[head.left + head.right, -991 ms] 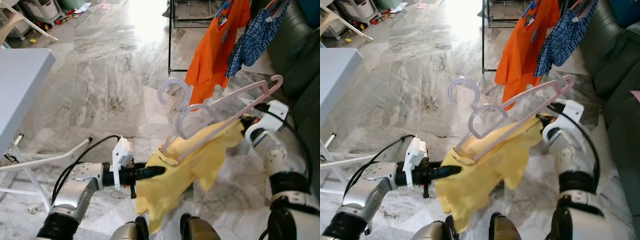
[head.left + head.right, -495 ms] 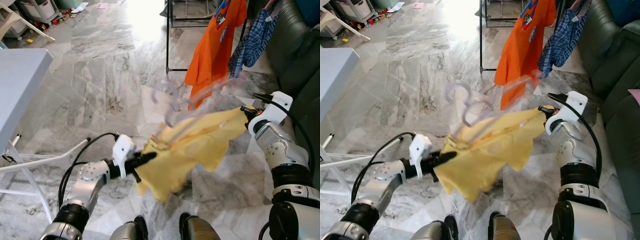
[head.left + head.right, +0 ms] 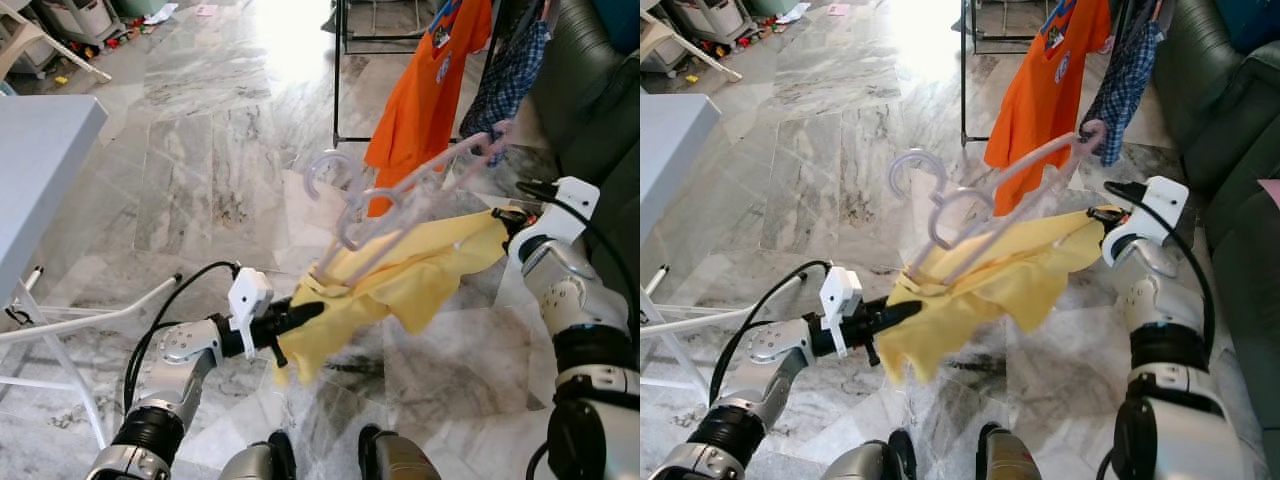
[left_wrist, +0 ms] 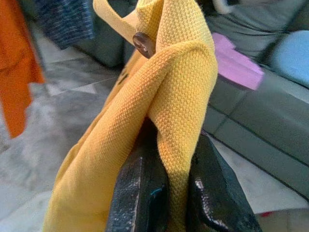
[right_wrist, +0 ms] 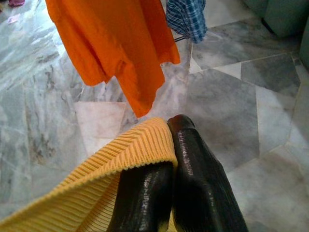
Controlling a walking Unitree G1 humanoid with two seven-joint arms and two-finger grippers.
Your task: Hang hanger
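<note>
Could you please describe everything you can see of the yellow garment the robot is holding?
The yellow garment is a knitted, textured fabric with a dark button near its opening. It is stretched between both arms above the marble floor: the left end effector pinches one edge, and the right end effector clamps the other. A translucent pink hanger sits in it, tilted, its hook free in the air. Loose fabric droops in folds below the hanger.

Motion-blurred hanger, mostly bare lower bar
</note>
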